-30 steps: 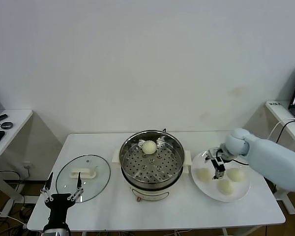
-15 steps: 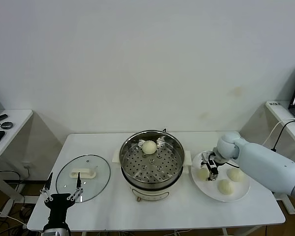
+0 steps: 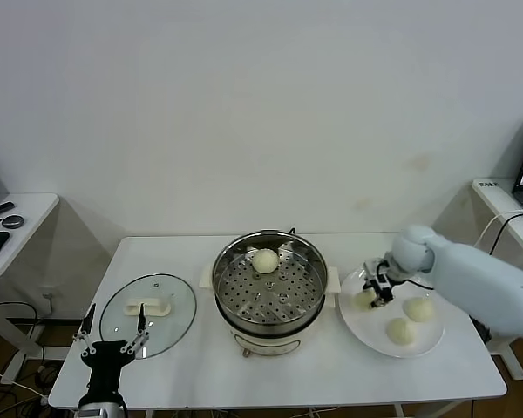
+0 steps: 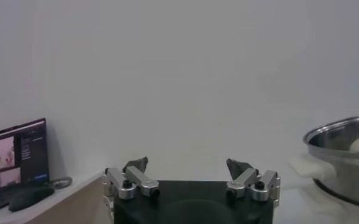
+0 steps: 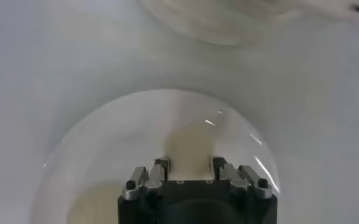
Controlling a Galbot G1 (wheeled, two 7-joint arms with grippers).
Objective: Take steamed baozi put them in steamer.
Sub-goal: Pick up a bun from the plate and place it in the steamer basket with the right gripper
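head view shows a white worktop with the steamer standing at its middle, a shiny steel pot with a perforated tray inside and cream side handles. one steamed baozi lies on that tray, toward the far rim. to the robot's right of the steamer sits a white plate, just beside the pot's handle. two more baozi rest on the plate: one on its right part and one nearer the front edge, close to each other but apart.

the right gripper is down over the plate's left part, where a fourth baozi sits between its jaws. in the right wrist view the right gripper has its jaws drawn in on either side of this bun, both sides touching the dough, so it has hold of the bun. whether the bun is off the plate i cannot tell.

the left gripper is parked low at the worktop's front left corner, near the edge of a round glass lid with a white handle that lies flat on the worktop to the robot's left of the steamer. in the left wrist view the left gripper has its jaws spread wide and holds nothing; the steamer's rim shows at the side of that view.
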